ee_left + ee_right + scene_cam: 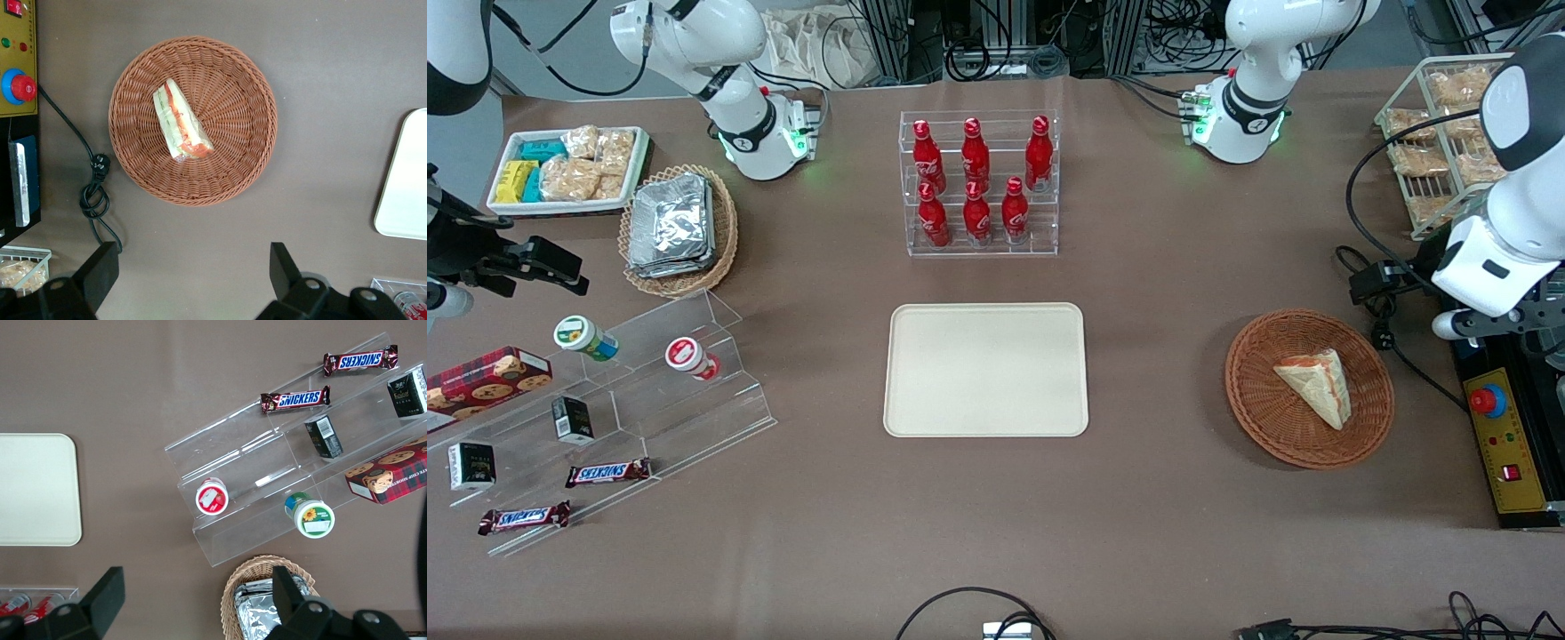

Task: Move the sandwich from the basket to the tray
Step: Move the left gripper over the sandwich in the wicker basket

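The sandwich (pixel 1316 382) (pixel 181 121), a pale wedge with red-orange and green filling, lies in the round reddish-brown basket (pixel 1254 418) (pixel 133 87) toward the working arm's end of the table. The cream tray (pixel 987 369) (pixel 407 180) lies flat at the table's middle with nothing on it. My left gripper (pixel 192 270) (pixel 1494 322) hangs high above the table, open wide with nothing between its fingers. It is over bare tabletop just outside the basket's rim, a little farther from the front camera than the basket.
A yellow control box (pixel 1498 444) with a red button and a black cable (pixel 1383 333) lie beside the basket. A rack of red bottles (pixel 978 182) stands past the tray. A wire rack of snack packets (pixel 1440 133) is near the working arm. An acrylic shelf (pixel 605 400) lies toward the parked arm.
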You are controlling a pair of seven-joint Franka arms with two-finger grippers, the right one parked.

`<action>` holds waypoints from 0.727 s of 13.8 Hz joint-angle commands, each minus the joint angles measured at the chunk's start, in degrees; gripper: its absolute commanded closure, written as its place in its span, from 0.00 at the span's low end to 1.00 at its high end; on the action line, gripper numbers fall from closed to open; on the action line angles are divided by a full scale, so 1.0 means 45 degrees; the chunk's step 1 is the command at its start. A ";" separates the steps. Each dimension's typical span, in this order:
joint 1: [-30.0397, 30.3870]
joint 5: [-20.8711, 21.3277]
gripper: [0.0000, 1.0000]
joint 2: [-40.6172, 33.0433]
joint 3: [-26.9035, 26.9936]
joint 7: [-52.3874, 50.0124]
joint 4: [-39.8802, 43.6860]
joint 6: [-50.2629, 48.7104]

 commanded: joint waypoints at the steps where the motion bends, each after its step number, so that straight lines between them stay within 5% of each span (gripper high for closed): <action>1: 0.0020 0.0022 0.00 0.0155 -0.0024 -0.0010 0.0451 -0.0407; 6: 0.0098 0.0100 0.00 0.1266 0.0035 -0.0534 0.1447 -0.1167; 10: 0.0138 0.0490 0.00 0.1211 0.0055 -0.3621 -0.0069 0.0777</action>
